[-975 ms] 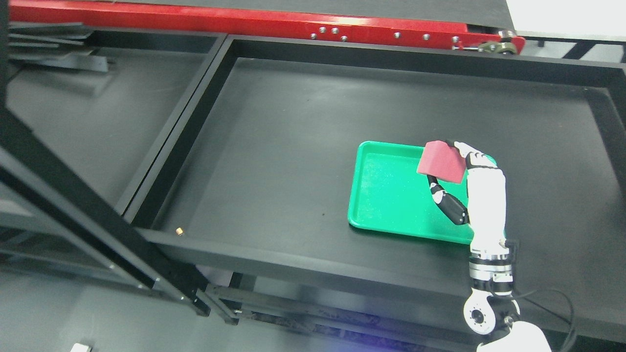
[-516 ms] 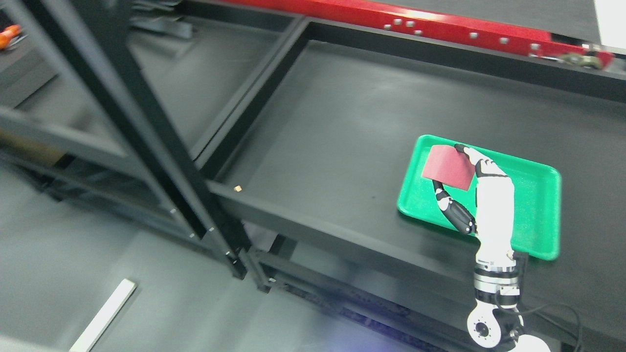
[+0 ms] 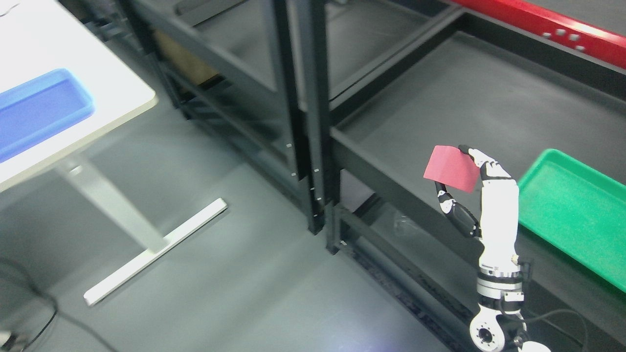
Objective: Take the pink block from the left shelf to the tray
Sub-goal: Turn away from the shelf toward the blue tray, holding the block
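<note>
My right hand (image 3: pixel 462 183) rises from the lower right with its fingers closed on a pink block (image 3: pixel 451 168), held upright in the air over the front edge of the black shelf (image 3: pixel 440 98). The green tray (image 3: pixel 577 210) lies on that shelf to the right of the hand, partly cut off by the picture's right edge. The block is left of the tray, not over it. My left arm does not show.
Black shelf uprights (image 3: pixel 303 112) stand in the middle. A white table (image 3: pixel 73 122) at upper left carries a blue bin (image 3: pixel 39 110); its foot (image 3: pixel 156 249) lies on the grey floor. A red beam (image 3: pixel 552 27) runs along the top right.
The whole picture has swung left, so the camera has turned: the tray slid from under the block to the right edge, and the white table came into view. The hand still holds the block.
</note>
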Tool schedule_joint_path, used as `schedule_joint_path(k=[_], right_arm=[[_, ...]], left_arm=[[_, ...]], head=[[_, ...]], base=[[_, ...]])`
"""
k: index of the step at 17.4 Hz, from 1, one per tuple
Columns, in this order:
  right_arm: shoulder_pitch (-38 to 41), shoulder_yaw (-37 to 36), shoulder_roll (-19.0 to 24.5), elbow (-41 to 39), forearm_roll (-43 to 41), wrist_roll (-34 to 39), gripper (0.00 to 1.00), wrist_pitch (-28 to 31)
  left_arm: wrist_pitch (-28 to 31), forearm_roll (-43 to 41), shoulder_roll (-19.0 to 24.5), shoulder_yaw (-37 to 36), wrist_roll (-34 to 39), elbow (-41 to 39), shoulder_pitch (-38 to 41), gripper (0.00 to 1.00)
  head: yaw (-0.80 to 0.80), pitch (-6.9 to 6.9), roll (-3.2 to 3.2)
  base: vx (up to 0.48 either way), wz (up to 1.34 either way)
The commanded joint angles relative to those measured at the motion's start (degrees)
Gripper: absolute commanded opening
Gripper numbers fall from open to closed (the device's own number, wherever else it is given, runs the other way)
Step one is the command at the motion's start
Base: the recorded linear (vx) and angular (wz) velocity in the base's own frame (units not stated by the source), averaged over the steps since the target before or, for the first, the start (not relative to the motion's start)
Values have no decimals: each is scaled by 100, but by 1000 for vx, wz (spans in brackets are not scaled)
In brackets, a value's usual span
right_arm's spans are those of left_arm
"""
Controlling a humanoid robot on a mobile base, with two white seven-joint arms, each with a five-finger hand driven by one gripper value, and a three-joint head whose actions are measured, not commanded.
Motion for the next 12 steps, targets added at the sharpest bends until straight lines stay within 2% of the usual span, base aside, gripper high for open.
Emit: schedule_joint_path(k=[1,12], right_arm=[[42,-14,-100,-119,-5,7,6,-4],[42,-14,-100,-119,-5,-2,6,-4]], left_arm=[[1,0,100,0,1,-100,114,100],[1,0,100,0,1,-100,114,100]], head=[[0,0,0],[0,0,0]], base=[[-186,673],[-174,674]])
